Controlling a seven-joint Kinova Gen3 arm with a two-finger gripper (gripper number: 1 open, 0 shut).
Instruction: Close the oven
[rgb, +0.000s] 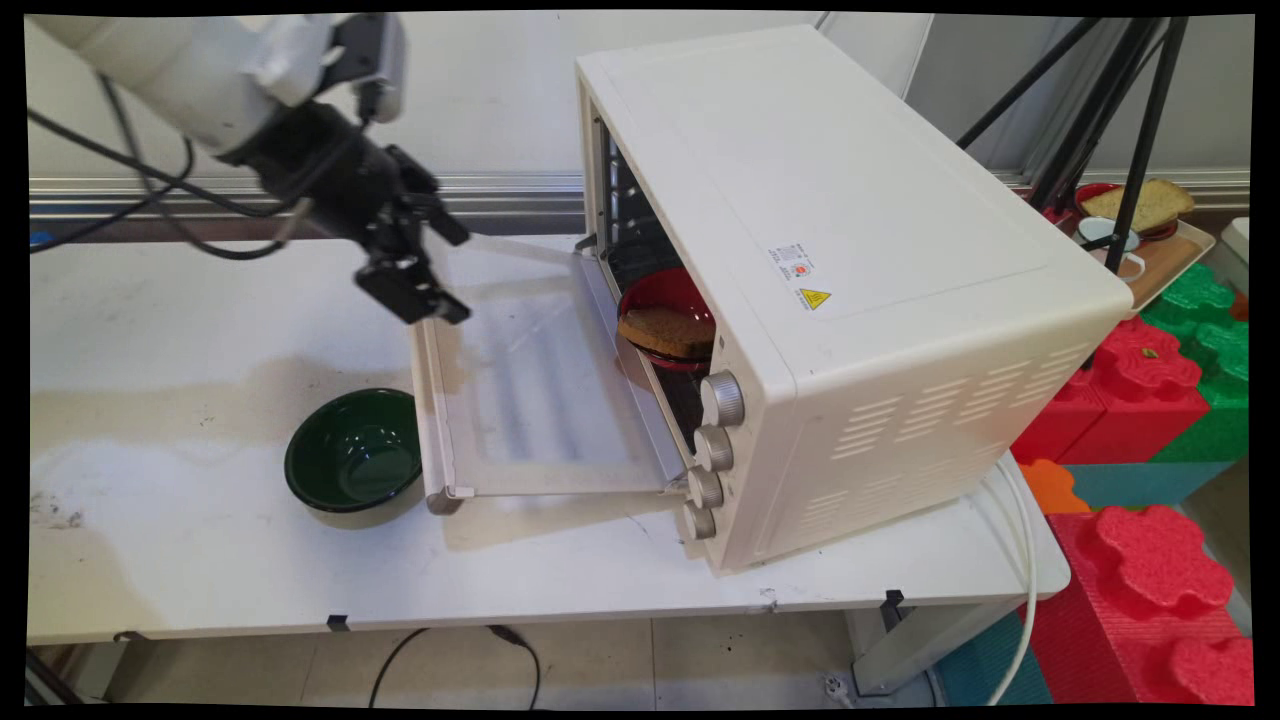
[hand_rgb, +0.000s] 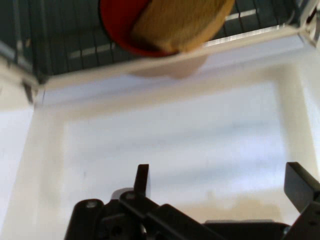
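Hovering over the far left corner of the lowered oven door, the gripper has its fingers spread wide, holding nothing. Toaster oven open on white table. Red bowl with bread slice sits inside on rack. Green bowl just beside door's left edge.

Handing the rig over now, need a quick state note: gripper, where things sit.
Gripper: open, empty, above the far outer edge of the oven door.
Door is folded down flat, fully open.
Red bowl with a slice of bread sits on the rack inside the toaster oven, at the mouth.
Green bowl, empty, stands on the table by the door's near corner.
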